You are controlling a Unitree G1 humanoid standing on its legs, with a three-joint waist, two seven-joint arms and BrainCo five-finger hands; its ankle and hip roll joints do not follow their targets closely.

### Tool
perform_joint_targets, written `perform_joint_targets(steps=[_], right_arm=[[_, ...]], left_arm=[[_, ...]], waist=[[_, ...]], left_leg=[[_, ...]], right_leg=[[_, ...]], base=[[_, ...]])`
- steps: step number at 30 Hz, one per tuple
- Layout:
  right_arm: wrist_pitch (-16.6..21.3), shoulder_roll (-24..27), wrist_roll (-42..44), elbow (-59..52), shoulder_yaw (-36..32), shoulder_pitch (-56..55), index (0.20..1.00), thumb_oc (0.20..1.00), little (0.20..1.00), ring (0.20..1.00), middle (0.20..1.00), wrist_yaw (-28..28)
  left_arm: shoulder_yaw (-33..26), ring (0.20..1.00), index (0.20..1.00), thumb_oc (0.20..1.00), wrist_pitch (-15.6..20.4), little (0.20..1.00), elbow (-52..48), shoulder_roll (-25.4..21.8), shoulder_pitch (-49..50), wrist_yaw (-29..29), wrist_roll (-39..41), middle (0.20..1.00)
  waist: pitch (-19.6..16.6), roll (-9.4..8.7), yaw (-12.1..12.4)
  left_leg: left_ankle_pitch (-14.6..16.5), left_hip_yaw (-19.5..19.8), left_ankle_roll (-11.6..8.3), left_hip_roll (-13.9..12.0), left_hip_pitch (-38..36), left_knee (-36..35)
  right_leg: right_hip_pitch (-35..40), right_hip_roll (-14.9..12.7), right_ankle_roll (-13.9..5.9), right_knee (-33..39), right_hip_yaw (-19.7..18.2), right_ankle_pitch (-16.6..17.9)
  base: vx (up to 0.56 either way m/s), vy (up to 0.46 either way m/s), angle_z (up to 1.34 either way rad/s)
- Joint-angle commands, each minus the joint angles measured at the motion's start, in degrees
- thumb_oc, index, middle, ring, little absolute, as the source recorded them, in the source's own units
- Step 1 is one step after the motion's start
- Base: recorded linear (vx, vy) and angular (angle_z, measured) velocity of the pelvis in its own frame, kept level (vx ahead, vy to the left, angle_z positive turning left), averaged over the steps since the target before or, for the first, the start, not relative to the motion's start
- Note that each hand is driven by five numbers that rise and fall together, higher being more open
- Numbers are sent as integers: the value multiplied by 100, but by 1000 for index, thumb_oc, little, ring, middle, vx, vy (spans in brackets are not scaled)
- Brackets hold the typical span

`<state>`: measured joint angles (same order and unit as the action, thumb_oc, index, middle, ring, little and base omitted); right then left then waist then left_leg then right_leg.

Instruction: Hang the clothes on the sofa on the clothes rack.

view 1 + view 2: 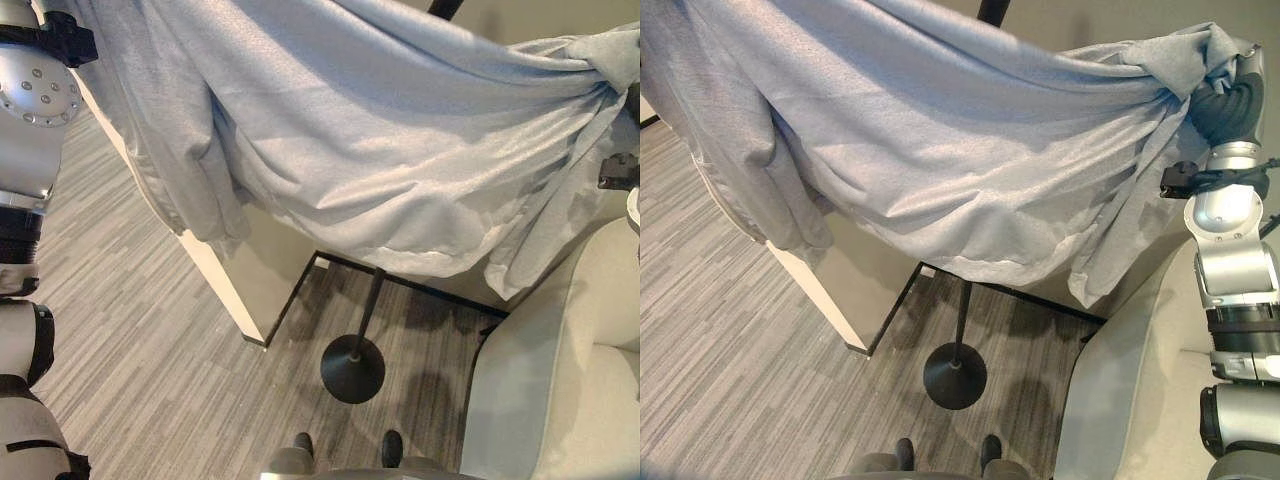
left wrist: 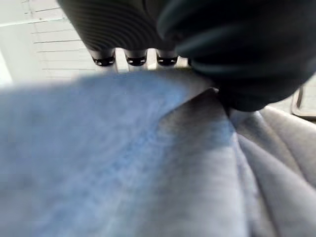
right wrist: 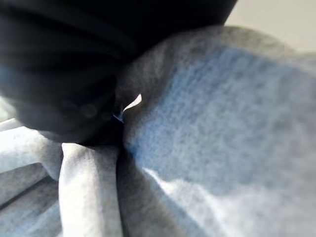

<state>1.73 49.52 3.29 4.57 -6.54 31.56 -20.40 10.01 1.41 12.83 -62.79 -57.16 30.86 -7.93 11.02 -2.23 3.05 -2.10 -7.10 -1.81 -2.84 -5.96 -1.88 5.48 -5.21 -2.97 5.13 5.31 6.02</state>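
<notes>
A large light blue-grey garment (image 1: 380, 150) hangs spread wide in the air between my two hands, sagging in the middle, with a sleeve dangling at the left (image 1: 190, 190). My right hand (image 1: 1223, 100) is raised at the upper right and shut on a bunched end of the cloth. In the left wrist view my left hand (image 2: 237, 54) pinches the other end of the garment (image 2: 148, 163) between thumb and fingers. The black clothes rack stands behind the cloth: its round base (image 1: 352, 368) rests on the floor, its pole (image 1: 368, 305) rises behind the garment, and its top (image 1: 992, 10) shows above.
A cream sofa (image 1: 560, 380) fills the lower right, close to the rack's base. A white partition corner (image 1: 215, 275) stands behind the cloth at the left. Grey striped floor (image 1: 130, 330) lies open to the left.
</notes>
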Motion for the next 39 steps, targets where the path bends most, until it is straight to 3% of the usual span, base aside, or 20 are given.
perform_joint_targets(steps=[1, 11, 20, 21, 27, 33, 34, 39], right_arm=[[209, 10, -191, -341, -622, -63, 200, 200, 200, 200, 200, -239], [356, -526, 5, -695, -1679, -903, 200, 200, 200, 200, 200, -430], [353, -564, -92, -641, -1682, -1043, 200, 200, 200, 200, 200, -360], [264, -353, -232, -245, -1491, -1018, 200, 200, 200, 200, 200, -320], [37, -163, -510, 769, -782, -931, 200, 200, 200, 200, 200, -31], [-49, -324, -542, 1597, -114, -711, 200, 200, 200, 200, 200, 206], [-74, -475, -538, 1870, 168, -608, 200, 200, 200, 200, 200, 330], [-64, -648, -444, 2204, 506, -441, 200, 200, 200, 200, 200, 471]], left_arm=[[-494, 200, 200, 200, 31, 200, -57, 46, 81, 159, -251, 200], [-1387, 200, 200, 200, 45, 200, -716, 179, 883, 231, -399, 200], [-1489, 200, 200, 200, 90, 200, -764, 173, 1022, 197, -326, 200], [-1359, 200, 200, 200, 86, 200, -728, 219, 904, 151, -308, 200], [-787, 200, 200, 200, 86, 200, -685, 529, 444, -68, -303, 200], [-183, 200, 200, 200, 92, 200, -421, 952, 33, -313, -298, 200], [115, 200, 200, 200, 67, 200, -41, 1014, -135, -381, -290, 200], [543, 200, 200, 200, 80, 200, 898, 1010, -335, -447, -50, 200]], waist=[[-402, 183, 77], [-469, 204, -9], [-489, 223, -20], [-452, 223, -23], [-330, 204, -11], [-215, 197, -13], [-166, 216, -31], [-111, 211, -61]], left_leg=[[45, 176, -109, -202, -339, -312], [61, 164, -124, -209, -382, -312], [76, 168, -128, -207, -406, -312], [80, 164, -128, -206, -414, -312], [92, 176, -125, -194, -428, -312], [114, 175, -118, -180, -450, -312], [126, 176, -117, -171, -460, -312], [145, 167, -119, -161, -474, -312]], right_leg=[[104, -229, 25, -13, 143, 11], [86, -219, 18, -13, 155, 35], [91, -207, 15, -13, 181, 38], [94, -204, 12, -13, 172, 49], [116, -203, 21, -13, 163, 76], [117, -222, 28, -13, 170, 97], [111, -226, 33, -13, 173, 91], [110, -235, 37, -13, 170, 93]], base=[[0, 0, 0], [0, 0, 0], [0, 0, 0], [0, 0, 0], [0, 0, 0], [0, 0, 0], [0, 0, 0], [0, 0, 0]])
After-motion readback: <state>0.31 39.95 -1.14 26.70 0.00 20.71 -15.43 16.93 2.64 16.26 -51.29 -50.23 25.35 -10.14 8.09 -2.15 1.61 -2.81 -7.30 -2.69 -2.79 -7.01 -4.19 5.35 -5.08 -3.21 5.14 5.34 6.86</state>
